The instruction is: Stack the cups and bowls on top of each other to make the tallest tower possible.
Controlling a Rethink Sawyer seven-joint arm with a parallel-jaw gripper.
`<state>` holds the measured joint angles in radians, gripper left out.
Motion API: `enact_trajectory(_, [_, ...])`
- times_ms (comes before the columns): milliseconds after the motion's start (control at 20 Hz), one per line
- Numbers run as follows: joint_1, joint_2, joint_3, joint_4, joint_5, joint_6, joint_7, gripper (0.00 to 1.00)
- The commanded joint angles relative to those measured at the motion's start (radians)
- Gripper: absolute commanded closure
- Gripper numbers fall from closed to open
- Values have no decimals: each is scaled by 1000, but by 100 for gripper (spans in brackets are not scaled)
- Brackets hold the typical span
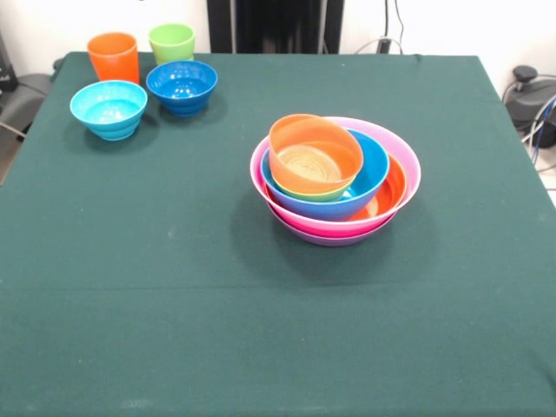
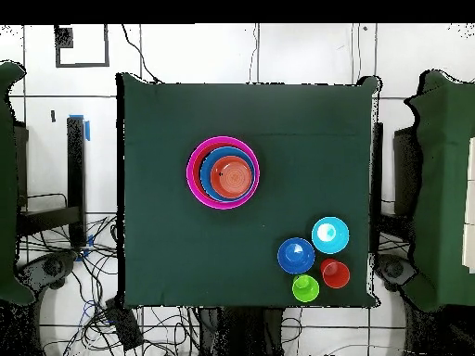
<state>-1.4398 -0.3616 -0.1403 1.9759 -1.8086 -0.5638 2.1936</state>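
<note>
The tower (image 1: 335, 178) stands right of the table's middle: a purple bowl (image 1: 330, 237) under a pink bowl (image 1: 400, 156), then large orange (image 1: 393, 187) and blue (image 1: 372, 165) bowls, a lime green small bowl (image 1: 320, 193) and a tilted small orange bowl (image 1: 313, 155) on top. It also shows in the overhead view (image 2: 224, 173). At the far left stand the orange cup (image 1: 114, 57), the lime green cup (image 1: 171, 43), a light blue small bowl (image 1: 109, 109) and a dark blue small bowl (image 1: 182, 86). The gripper is in neither view.
The table is covered with a dark green cloth (image 1: 174, 287). The robot's black pedestal (image 1: 274, 26) stands behind the far edge. Cables and equipment lie off the table's right side (image 1: 530, 95).
</note>
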Motion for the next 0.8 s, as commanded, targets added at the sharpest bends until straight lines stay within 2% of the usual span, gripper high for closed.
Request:
enact_trajectory(50, [16,-32,-37,25,135,216,-192,0])
enact_trajectory(200, [30,-50,-50,39,156,214,-219,0])
enact_trajectory(350, [106,-43,-54,32,145,220,-154,0])
enact_trajectory(450, [132,-12,-33,13,162,237,-147,0])
enact_trajectory(800, [82,145,28,-83,287,226,-313,0])
